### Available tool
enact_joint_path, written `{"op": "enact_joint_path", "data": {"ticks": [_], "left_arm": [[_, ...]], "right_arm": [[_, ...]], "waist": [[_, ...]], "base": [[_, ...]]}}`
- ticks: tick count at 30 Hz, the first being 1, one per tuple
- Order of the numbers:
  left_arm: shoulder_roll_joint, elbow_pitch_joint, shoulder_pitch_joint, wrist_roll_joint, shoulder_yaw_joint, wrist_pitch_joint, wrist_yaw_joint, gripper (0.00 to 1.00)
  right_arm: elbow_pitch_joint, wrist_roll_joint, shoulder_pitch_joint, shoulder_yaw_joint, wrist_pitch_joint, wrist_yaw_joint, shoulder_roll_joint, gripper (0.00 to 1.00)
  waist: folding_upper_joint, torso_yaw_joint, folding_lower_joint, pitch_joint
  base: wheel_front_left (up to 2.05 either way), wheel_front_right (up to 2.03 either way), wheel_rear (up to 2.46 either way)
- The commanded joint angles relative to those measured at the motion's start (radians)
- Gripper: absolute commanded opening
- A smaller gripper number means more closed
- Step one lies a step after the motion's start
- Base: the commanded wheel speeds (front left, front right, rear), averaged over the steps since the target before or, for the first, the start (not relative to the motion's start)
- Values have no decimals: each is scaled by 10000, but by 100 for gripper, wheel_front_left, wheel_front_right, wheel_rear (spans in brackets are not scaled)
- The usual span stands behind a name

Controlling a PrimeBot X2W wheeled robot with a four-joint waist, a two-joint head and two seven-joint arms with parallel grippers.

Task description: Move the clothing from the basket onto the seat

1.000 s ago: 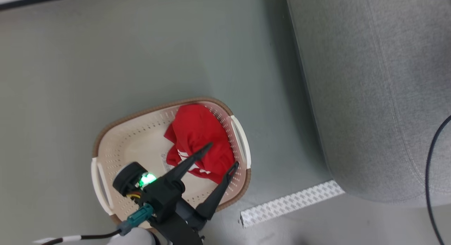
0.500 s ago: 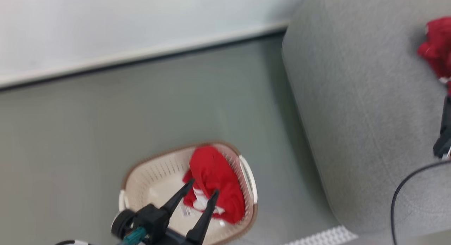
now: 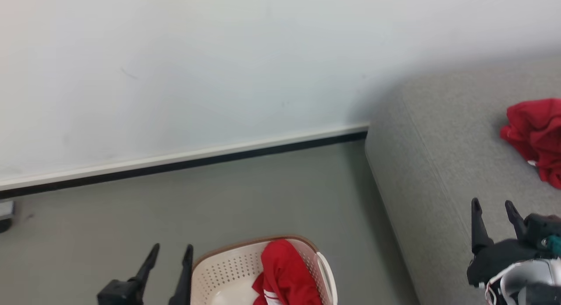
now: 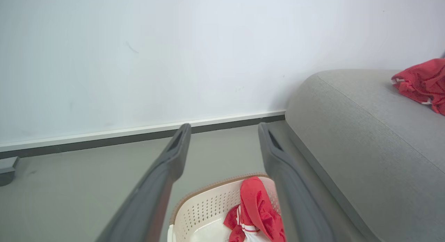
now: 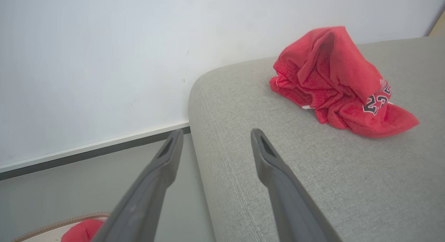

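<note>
A cream basket (image 3: 228,270) with a brown rim stands on the floor at the bottom of the head view, with red clothing (image 3: 287,272) bunched against its right wall. My left gripper (image 3: 172,249) is open and empty, just left of the basket's rim. In the left wrist view its fingers (image 4: 174,155) frame the basket (image 4: 205,207) and that garment (image 4: 259,210). A second red garment (image 3: 532,134) lies crumpled on the grey seat (image 3: 438,164). My right gripper (image 3: 491,206) hovers open over the seat's near part, short of this garment (image 5: 333,82).
A white wall with a pale baseboard and dark strip (image 3: 184,160) runs behind the grey floor. The seat's rounded corner (image 3: 377,138) meets that wall. A small grey object (image 3: 4,213) sits on the floor at the far left.
The head camera has tilted up, so the wall now shows. My left gripper has come away from over the basket's red garment, empty. My right gripper has come into the head view.
</note>
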Motion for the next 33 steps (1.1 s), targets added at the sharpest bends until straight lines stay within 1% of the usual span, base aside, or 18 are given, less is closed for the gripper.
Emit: {"op": "enact_joint_path", "data": {"ticks": [1,5,8,9,13,15,19,21,22,25,28,33], "left_arm": [[2,-36,313,98,294,-52,47,100],[-247,-153,725,239,1279,-49,-61,100],[-429,-121,1054,360,1895,-45,-147,100],[-429,-121,1054,360,1895,-45,-147,100],[-640,88,1525,407,2656,-46,-401,100],[-680,213,1709,482,2923,-46,-546,100],[-585,481,2018,799,3226,-46,-806,100],[-642,503,2140,955,3382,-46,-905,100],[-737,494,2246,1092,3584,-46,-1049,100],[-890,521,2461,1287,3771,-46,-1291,100],[-985,642,2514,1584,3745,-47,-1596,100],[-1223,775,2484,1755,3864,-47,-1763,100]], "right_arm": [[-286,-180,362,76,-54,1,196,100],[-1139,-533,1170,88,-246,1,803,100],[-1576,-306,1642,219,-531,2,1181,100],[-1576,-306,1642,219,-531,2,1181,100],[-1945,-287,2217,476,-778,2,1416,100],[-2132,-389,2440,764,-791,2,1471,100],[-2502,-566,2847,1382,-727,2,1490,100],[-2730,-679,2982,1620,-734,2,1502,100],[-2887,-777,3100,1704,-647,2,1507,100],[-3128,-912,3225,1785,-540,2,1514,100],[-3318,-1162,3317,1858,-416,2,1516,100],[-3397,-1257,3401,1951,-343,2,1518,100]], "waist": [[3,611,5,-544],[3,971,5,-659],[3,1128,5,-730],[3,1128,5,-730],[3,1182,5,-853],[3,1168,5,-898],[3,1038,5,-963],[3,956,5,-966],[3,897,5,-959],[3,782,5,-941],[3,704,5,-920],[3,669,5,-930]], "base": [[0,0,0],[0,0,0],[0,0,0],[0,0,0],[0,0,0],[0,0,0],[0,0,0],[0,0,0],[0,0,0],[0,0,0],[0,0,0],[0,0,0]]}}
